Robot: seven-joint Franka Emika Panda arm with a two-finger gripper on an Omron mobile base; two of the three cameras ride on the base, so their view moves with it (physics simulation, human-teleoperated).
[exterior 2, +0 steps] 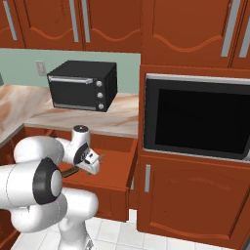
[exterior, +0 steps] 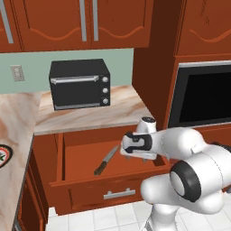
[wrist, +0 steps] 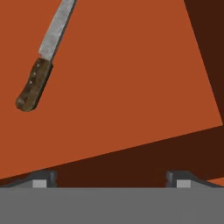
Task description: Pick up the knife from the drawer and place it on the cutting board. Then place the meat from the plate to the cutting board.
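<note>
Hand view first: the knife (wrist: 43,59) lies flat on the floor of the drawer (wrist: 131,78), dark handle toward me, blade running away up the picture, off to the left of my line. My two fingertips (wrist: 41,178) stand wide apart at the bottom with nothing between them, so my claw (wrist: 109,180) is open and empty, hanging above the drawer floor and clear of the knife.

Over to the left base view, and the drawer (exterior: 90,155) is pulled well out under the counter (exterior: 122,110), silver bar handle on its front. The knife (exterior: 106,160) rests diagonally inside, handle nearest the front. My hand (exterior: 135,144) sits over the drawer's right part, near the knife but not touching it. From the right base view, same story: my claw (exterior 2: 93,163) leans down into the open drawer (exterior 2: 114,168).

So where does that leave the job? Early, I'd say. The drawer is open, which helps, but the knife is not yet gripped, let alone moved. At the left edge of the left base view I catch a sliver of the plate (exterior: 3,155) on the side counter; I cannot make out the meat on it. Everything is ahead: shift left over the handle, drop, close, carry, then the meat.
</note>
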